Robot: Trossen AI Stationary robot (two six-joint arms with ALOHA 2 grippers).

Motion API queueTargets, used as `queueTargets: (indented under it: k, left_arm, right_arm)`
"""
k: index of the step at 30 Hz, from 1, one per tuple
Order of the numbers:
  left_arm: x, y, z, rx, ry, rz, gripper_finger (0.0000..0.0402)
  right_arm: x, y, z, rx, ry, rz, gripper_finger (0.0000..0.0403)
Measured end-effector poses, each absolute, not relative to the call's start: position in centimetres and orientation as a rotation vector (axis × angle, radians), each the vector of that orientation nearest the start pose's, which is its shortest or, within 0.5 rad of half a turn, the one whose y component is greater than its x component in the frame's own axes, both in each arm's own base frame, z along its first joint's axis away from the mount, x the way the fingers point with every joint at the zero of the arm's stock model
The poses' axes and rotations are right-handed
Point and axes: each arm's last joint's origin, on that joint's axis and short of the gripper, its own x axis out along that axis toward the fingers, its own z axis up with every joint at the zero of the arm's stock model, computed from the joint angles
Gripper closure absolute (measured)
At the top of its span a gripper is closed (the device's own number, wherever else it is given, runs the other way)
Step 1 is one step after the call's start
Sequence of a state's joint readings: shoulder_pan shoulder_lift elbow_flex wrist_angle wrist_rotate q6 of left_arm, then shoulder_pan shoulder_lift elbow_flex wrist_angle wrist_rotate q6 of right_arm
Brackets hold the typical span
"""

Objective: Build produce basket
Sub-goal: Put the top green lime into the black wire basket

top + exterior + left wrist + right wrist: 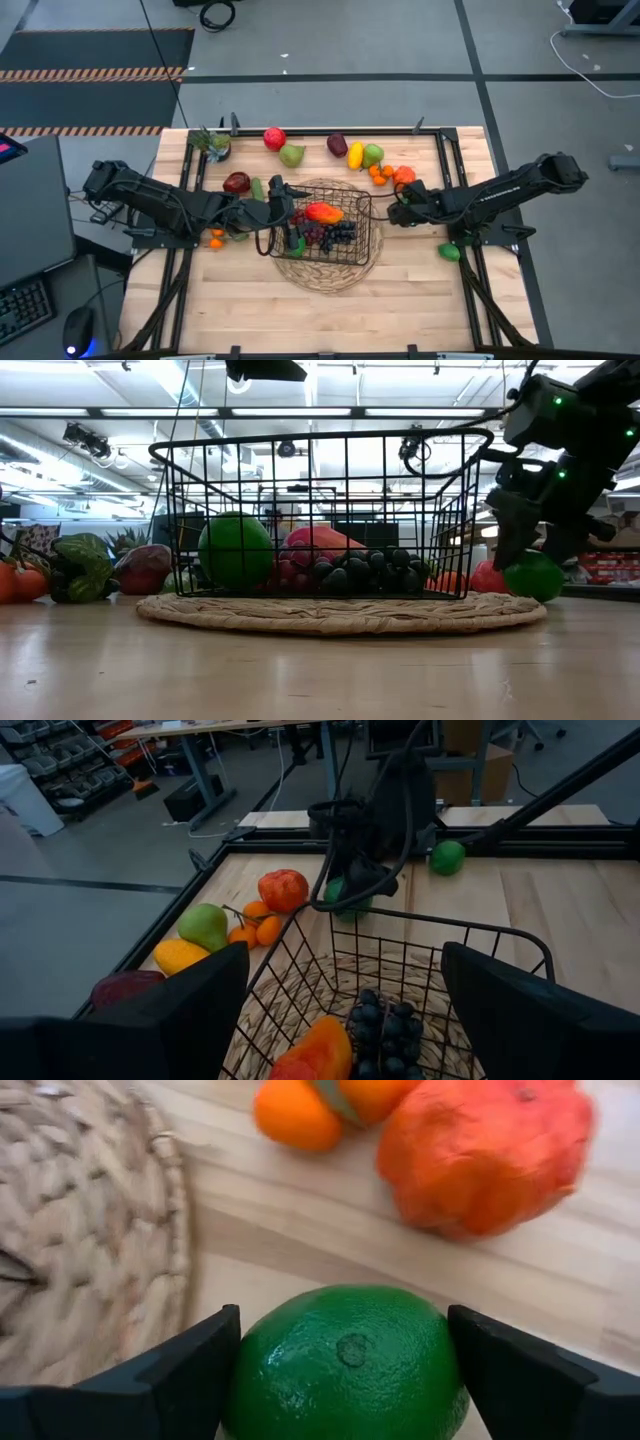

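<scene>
While oranges crowd nearby, right fingers flank green fruit.

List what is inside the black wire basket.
In the basket: a red-orange mango, dark grapes and a green fruit. Anything beneath these is covered and cannot be seen.
</scene>
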State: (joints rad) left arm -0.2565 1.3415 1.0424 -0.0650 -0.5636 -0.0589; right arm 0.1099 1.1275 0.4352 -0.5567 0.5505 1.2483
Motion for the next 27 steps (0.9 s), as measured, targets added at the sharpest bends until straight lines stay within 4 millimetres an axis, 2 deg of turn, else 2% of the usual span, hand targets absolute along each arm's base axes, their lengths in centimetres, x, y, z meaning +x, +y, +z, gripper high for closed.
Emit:
queueTargets:
  k: [8,11,16,27]
  left_arm:
    - [29.2,-6.1,31.3,0.088,0.326,0.313,0.0065]
    - [29.2,-6.1,31.3,0.087,0.326,0.313,0.0065]
    - [29.2,-6.1,31.3,0.087,0.325,0.313,0.0065]
    - [29.2,-6.1,31.3,0.087,0.325,0.313,0.0065]
  right_arm:
    - [17.2,1.0,14.7,0.688,0.713,-0.918,0.0057]
    - [17.8,1.1,15.5,0.663,0.686,-0.884,0.0057]
    - [19.1,0.9,18.4,0.563,0.618,-0.885,0.0057]
    - [21.9,0.5,27.3,0.316,0.422,-0.887,0.0057]
